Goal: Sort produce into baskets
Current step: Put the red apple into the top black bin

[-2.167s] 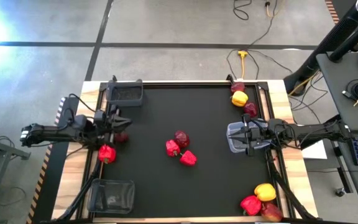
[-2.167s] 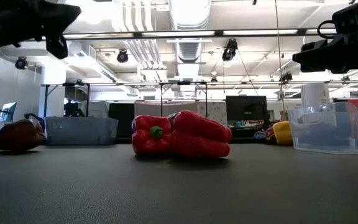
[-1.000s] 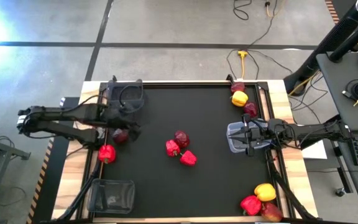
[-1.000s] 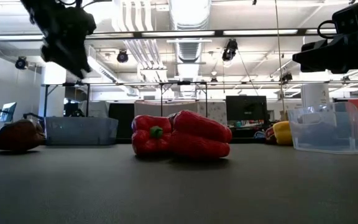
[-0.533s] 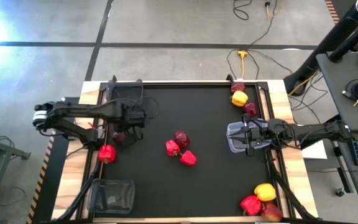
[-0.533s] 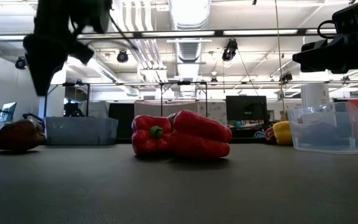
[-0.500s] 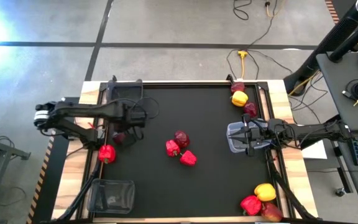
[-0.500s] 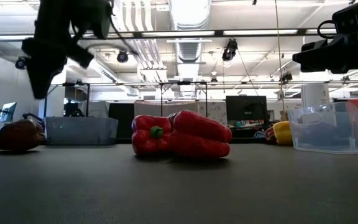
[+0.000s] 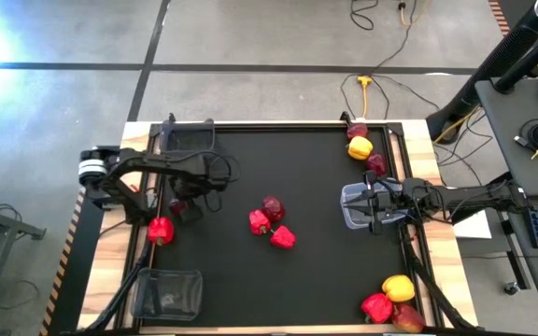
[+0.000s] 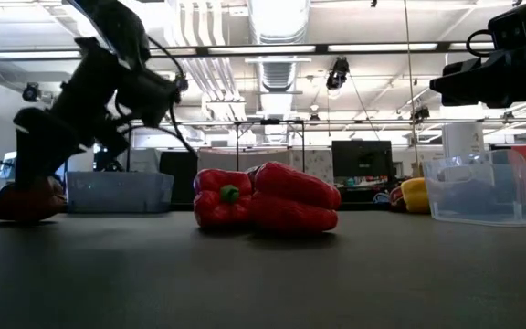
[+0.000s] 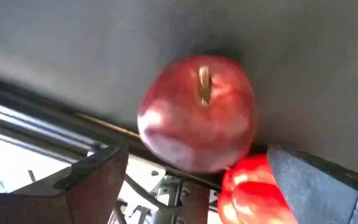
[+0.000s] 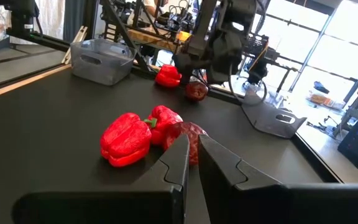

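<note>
The left gripper (image 9: 183, 207) hangs low over the left side of the black counter (image 9: 250, 280), its jaws spread wide on either side of a dark red apple (image 11: 196, 113) that sits stem-up on the mat. Nothing is clamped; the apple rests free between the two dark fingers (image 11: 89, 186). Just beside it, nearer the counter's left edge, lies a red bell pepper (image 9: 161, 230).

In the middle of the counter three pieces huddle together: a maroon fruit (image 9: 272, 206) touching two red peppers (image 9: 283, 237).

The right gripper (image 9: 351, 207) waits at the right side, jaws pressed shut with nothing in them, hovering above a clear basket (image 10: 487, 187). One grey basket (image 9: 188, 139) stands at the far left corner and another grey basket (image 9: 167, 293) at the near left corner.

More produce lines the right edge: a yellow pepper (image 9: 361, 147) between two dark fruits at the far end, and a yellow pepper with red pieces (image 9: 388, 301) at the near corner.
</note>
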Controlling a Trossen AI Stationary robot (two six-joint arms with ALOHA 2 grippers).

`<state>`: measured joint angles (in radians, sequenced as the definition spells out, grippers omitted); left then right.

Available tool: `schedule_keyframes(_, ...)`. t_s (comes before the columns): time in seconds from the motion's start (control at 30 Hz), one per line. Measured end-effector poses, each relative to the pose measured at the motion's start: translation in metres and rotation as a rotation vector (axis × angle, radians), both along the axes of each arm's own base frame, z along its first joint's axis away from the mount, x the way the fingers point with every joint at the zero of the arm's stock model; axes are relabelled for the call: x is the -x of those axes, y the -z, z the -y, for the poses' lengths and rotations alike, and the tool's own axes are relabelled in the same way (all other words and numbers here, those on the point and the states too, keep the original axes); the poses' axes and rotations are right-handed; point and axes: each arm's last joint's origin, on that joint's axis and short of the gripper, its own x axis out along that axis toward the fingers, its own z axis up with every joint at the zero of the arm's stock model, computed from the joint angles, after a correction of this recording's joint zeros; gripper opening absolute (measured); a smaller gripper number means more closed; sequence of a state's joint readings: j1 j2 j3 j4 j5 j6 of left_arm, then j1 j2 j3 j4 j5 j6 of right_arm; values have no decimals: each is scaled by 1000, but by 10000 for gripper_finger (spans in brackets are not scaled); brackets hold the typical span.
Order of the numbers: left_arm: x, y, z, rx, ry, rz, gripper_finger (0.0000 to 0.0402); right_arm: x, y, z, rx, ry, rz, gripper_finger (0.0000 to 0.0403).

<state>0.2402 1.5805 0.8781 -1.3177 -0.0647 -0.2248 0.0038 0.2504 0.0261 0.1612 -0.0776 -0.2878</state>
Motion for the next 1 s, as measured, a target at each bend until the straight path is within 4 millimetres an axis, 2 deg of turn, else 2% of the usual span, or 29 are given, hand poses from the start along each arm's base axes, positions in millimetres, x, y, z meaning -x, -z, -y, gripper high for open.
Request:
schedule_keyframes(0.2,-6,22,-2,11,19,-15,368,0,0,0,0,0,0,29)
schedule_keyframes(0.4,-5,33,-3,-6,32,-53,352,0,0,0,0,0,0,29)
schedule_keyframes(0.67,-3,30,-4,-48,62,-60,281,0,0,0,0,0,0,29)
schedule_keyframes(0.83,-4,18,-4,-52,43,-91,250,0,0,0,0,0,0,29)
schedule_keyframes(1.0,-20,-17,-12,-146,87,-59,253,0,0,0,0,0,0,29)
